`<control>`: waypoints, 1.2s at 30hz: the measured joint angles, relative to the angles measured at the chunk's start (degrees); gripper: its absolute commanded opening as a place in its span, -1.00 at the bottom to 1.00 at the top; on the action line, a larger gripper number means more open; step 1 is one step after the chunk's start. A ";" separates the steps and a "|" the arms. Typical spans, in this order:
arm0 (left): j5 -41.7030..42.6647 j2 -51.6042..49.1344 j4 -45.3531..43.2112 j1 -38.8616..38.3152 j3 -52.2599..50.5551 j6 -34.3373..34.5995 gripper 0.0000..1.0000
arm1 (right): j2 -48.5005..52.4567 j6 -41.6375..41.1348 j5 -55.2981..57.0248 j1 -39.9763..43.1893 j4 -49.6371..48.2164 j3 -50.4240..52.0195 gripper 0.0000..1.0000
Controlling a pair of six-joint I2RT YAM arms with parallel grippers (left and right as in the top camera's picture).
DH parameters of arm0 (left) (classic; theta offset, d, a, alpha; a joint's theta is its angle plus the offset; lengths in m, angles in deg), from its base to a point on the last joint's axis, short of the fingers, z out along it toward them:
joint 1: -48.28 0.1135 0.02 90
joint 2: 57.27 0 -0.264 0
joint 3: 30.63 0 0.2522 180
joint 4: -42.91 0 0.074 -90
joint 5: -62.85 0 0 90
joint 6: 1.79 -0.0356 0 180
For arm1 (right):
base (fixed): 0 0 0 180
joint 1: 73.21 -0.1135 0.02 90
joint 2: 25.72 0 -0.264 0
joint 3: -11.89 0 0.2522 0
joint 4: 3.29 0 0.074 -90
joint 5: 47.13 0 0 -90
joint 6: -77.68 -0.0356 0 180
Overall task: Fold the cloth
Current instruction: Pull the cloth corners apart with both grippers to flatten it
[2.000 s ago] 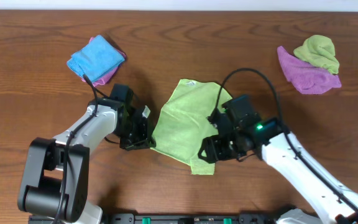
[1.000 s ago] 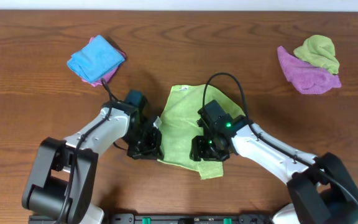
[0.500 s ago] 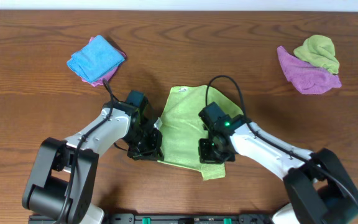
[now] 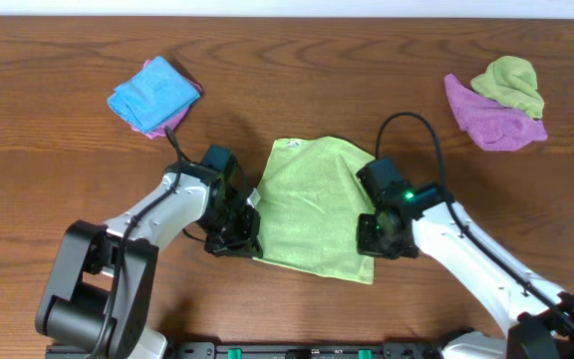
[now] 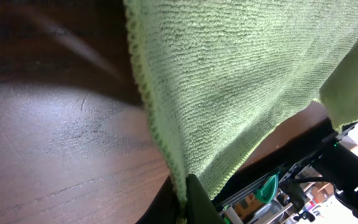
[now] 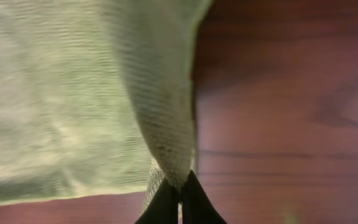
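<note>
cloth (image 4: 312, 204): green, laid open by the middle of the bench's (image 4: 68, 199) front edge | left jaws: clamped on its front left corner | right jaws: clamped on its front right corner | blue cloth (image 4: 152, 95): seen near back left corner | purple cloth (image 4: 496, 122): seen near back right corner

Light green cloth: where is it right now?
Overhead, the light green cloth lies centre-front on the wooden table, held between the left gripper and the right gripper.

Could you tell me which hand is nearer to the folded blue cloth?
Left. The left hand pinches the left edge of the green cloth, below-right of the blue cloth; the right hand pinches its right edge, farther away.
</note>
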 measured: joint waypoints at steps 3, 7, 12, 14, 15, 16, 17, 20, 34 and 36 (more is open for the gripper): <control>0.00 0.00 0.00 0.00 0.00 0.00 -0.88 | 0.00 0.00 2.47 1.53 1.55 0.00 -0.85; 0.00 0.00 0.00 0.00 0.00 0.00 -0.88 | 0.00 0.04 5.46 3.32 3.96 0.00 -0.68; 0.00 0.00 -0.02 0.00 0.00 0.00 -0.88 | 0.00 0.09 8.63 5.97 6.78 0.00 -0.28; 0.00 0.00 0.00 0.00 0.00 0.00 -0.88 | 0.00 0.17 9.29 7.21 7.61 0.00 -0.14; 0.00 0.00 0.00 0.00 0.00 0.00 -0.88 | 0.00 0.13 9.57 7.87 7.91 0.00 -0.08; 0.00 0.00 0.00 0.00 0.00 0.00 -0.88 | 0.00 0.22 9.62 8.57 8.09 0.00 0.00; 0.00 0.00 0.00 0.00 0.00 0.00 -0.88 | 0.00 0.61 9.33 9.14 8.17 0.00 0.07; 0.00 0.00 0.00 0.00 0.00 0.00 -0.88 | -0.13 2.99 5.92 10.34 8.26 0.00 0.23; 0.00 0.00 -0.02 0.00 0.00 0.00 -0.88 | -0.57 13.03 -10.45 10.82 1.73 10.64 -0.04; 0.00 0.00 -0.02 -0.02 0.00 0.00 -0.88 | -0.57 13.42 -11.41 10.82 0.55 11.63 -0.42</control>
